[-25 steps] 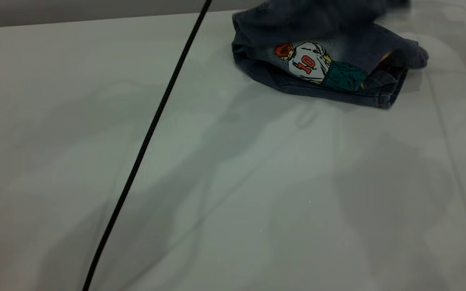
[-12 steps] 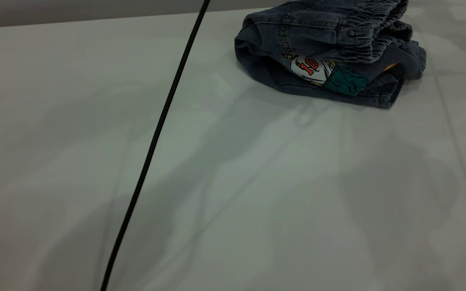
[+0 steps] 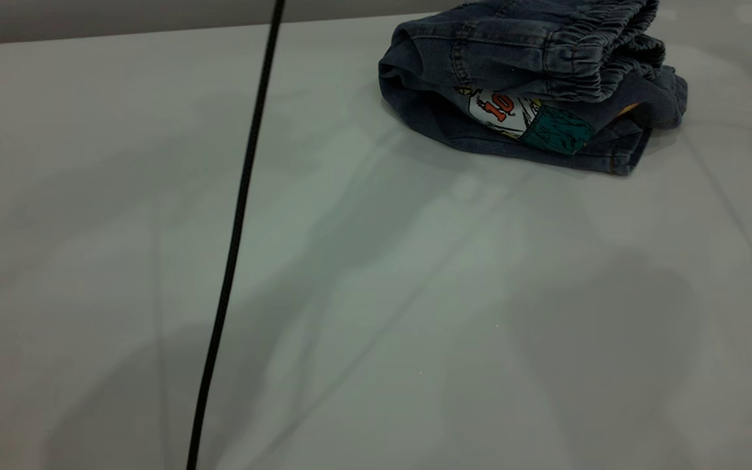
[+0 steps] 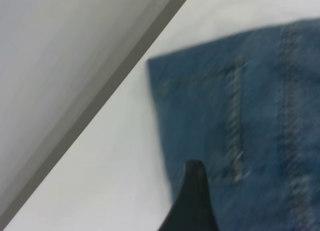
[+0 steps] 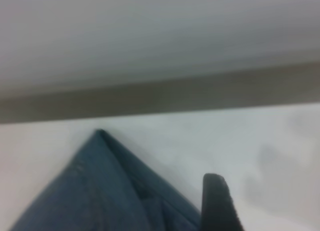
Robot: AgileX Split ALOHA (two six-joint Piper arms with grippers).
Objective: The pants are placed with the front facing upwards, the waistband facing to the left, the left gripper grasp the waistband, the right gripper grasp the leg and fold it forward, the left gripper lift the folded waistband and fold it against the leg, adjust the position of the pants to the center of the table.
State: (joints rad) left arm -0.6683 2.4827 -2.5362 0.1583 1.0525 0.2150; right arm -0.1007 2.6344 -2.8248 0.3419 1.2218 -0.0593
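Observation:
The pants (image 3: 513, 52) lie folded in a bundle at the far right of the table (image 3: 376, 294) in the exterior view. The ruched waistband (image 3: 585, 59) rests on top, over the leg with the "10" jersey print (image 3: 503, 108). Neither gripper shows in that view. In the left wrist view, a black tip of my left gripper (image 4: 192, 201) hangs over the denim of the pants (image 4: 240, 131), near their edge. In the right wrist view, a black tip of my right gripper (image 5: 217, 203) stands beside a corner of the pants (image 5: 100, 191), over bare table (image 5: 250, 141).
A thin black cable (image 3: 239, 215) hangs across the exterior view from the top edge down to the bottom edge, left of the pants. The table's far edge (image 3: 121, 32) meets a grey wall just behind the pants.
The waistband half came down onto the printed leg and now lies still, covering only the upper part of the print. The black cable has swung to the left.

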